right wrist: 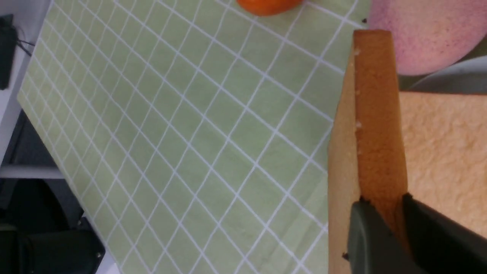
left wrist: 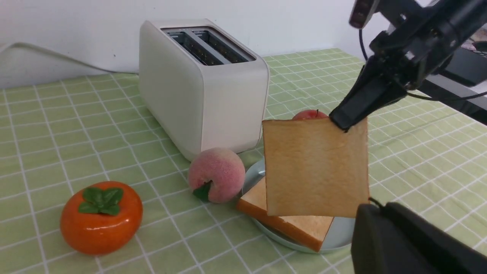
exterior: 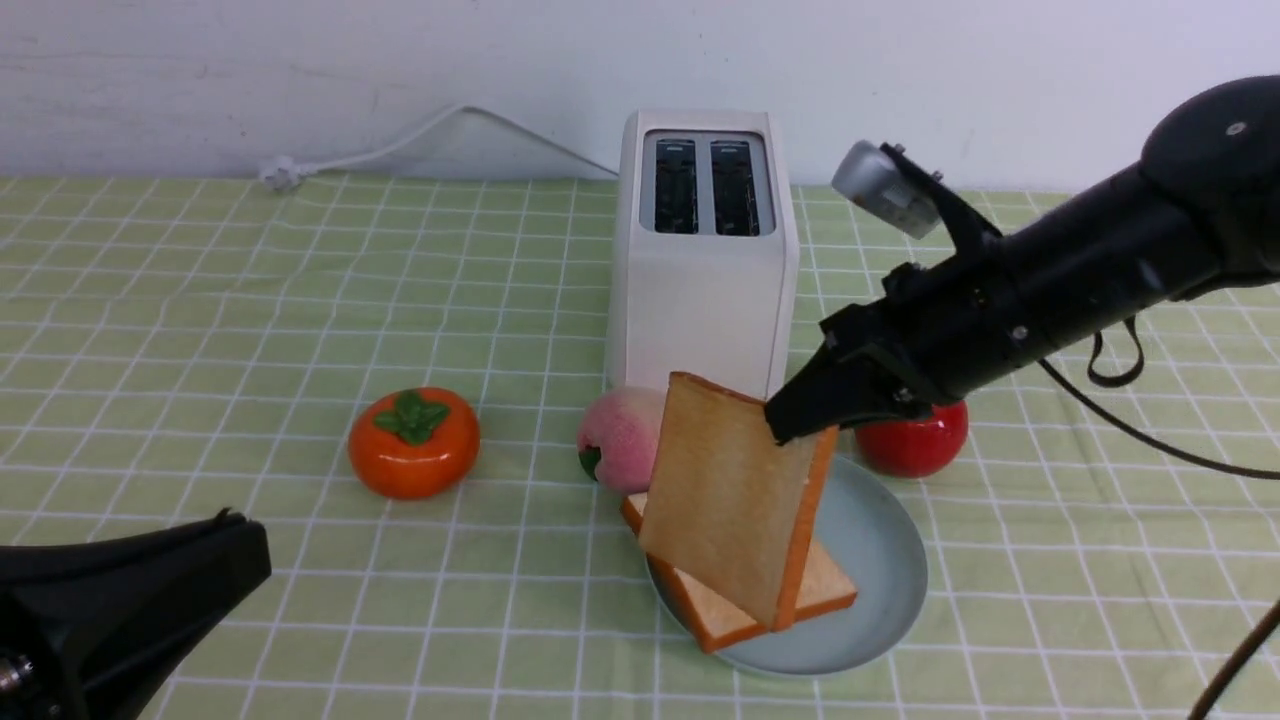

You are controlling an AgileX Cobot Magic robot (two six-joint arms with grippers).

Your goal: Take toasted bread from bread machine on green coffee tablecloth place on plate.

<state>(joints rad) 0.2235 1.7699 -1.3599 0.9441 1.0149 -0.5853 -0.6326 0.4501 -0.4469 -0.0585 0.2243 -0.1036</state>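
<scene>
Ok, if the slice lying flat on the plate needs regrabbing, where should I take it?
Probably pinch the flat slice across its thickness at the crust edge overhanging the plate rim, coming in low from the robot's near left. The hanging slice blocks its top.

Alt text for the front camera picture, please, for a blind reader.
The right gripper holds a slice of toast by its top corner, tilted over a blue plate where a second slice lies flat. Behind stands a white toaster, slots empty, on a checked green cloth.
</scene>
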